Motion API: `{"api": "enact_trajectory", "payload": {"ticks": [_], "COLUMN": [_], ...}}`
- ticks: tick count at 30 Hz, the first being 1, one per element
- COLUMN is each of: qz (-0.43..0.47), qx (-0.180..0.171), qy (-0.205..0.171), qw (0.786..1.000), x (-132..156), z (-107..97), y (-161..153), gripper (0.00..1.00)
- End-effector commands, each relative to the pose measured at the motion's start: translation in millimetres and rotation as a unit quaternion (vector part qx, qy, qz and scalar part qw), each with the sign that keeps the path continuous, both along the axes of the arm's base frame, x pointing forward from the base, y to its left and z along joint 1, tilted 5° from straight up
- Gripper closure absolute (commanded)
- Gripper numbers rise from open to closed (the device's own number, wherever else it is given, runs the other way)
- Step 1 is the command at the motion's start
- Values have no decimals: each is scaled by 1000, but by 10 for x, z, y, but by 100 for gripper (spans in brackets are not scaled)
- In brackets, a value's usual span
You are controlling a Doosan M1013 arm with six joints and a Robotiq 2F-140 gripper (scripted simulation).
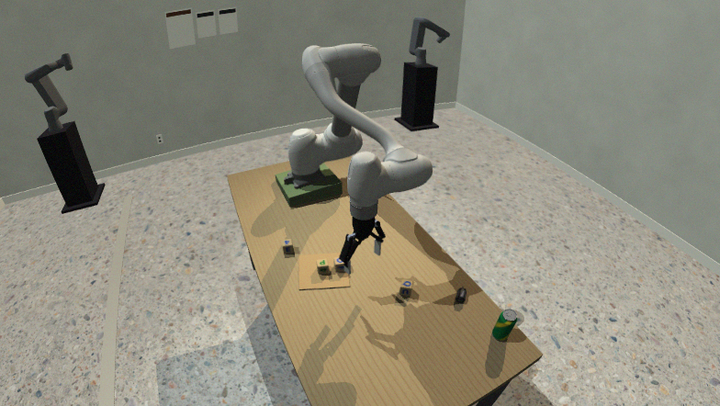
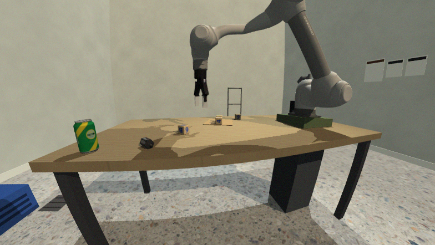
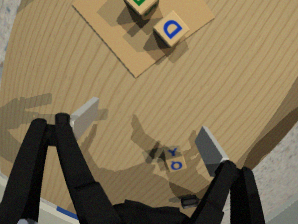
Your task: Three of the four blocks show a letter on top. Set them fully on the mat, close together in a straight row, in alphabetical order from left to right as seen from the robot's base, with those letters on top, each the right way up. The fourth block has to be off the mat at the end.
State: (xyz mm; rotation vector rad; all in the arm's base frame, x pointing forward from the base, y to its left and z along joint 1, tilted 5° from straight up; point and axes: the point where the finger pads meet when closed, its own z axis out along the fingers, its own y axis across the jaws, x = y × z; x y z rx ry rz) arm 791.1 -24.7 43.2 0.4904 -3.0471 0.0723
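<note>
1. Below the gripper (image 1: pixel 362 257) (image 2: pixel 201 101) (image 3: pixel 150 121), well apart: loose letter block (image 1: pixel 405 288) (image 2: pixel 183 129) (image 3: pixel 175 164), off the mat (image 1: pixel 309 283) (image 2: pixel 227 122) (image 3: pixel 110 37), resting on the surface (image 1: pixel 282 217) (image 2: pixel 262 131) (image 3: pixel 240 90); top letter round and blue, O or Q, not certain

2. Gripper: spread wide, nothing held, hanging above the surface

3. Handling, by judgement: small rigid cube, probably wood, light, moderate grip on smooth faces; little fear of crushing, more of skidding or twisting if one pad lands first

4. Hold advised: two opposite upright sides, pads square to them and level, at mid-height, letter kept uppermost; turn about the vertical only

5. Also lower than the gripper, on the mat: D block (image 1: pixel 339 262) (image 2: pixel 218 121) (image 3: pixel 171 30) and P block (image 1: pixel 322 265) (image 2: pixel 218 116) (image 3: pixel 141 5), near each other; contact between them not certain

6. Placement, by judgement: an O would need room between D and P, a Q the free side of P; in either case a neighbour could be nudged by the wide fingers

7. Beyond the mat from the gripper: fourth block (image 1: pixel 287 247) (image 2: pixel 237 116), off the mat, best left untouched
</note>
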Motion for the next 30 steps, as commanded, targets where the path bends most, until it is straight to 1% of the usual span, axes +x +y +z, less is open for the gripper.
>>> {"api": "enact_trajectory", "payload": {"ticks": [1, 7, 9, 10, 17, 24, 26, 30], "qz": [-69, -151, -151, -191, -279, -371, -371, -435], "qx": [-7, -11, -11, -13, -17, -22, -22, -25], "qy": [-3, -8, -8, -10, -15, -21, -21, -24], "qw": [998, 988, 988, 981, 960, 928, 928, 900], "x": [162, 343, 343, 428, 608, 787, 787, 906], "z": [-3, -23, -23, -34, -61, -93, -93, -120], "y": [172, 399, 399, 514, 779, 1076, 1076, 1299], "gripper": [0, 0, 0, 0, 0, 0, 0, 0]}}
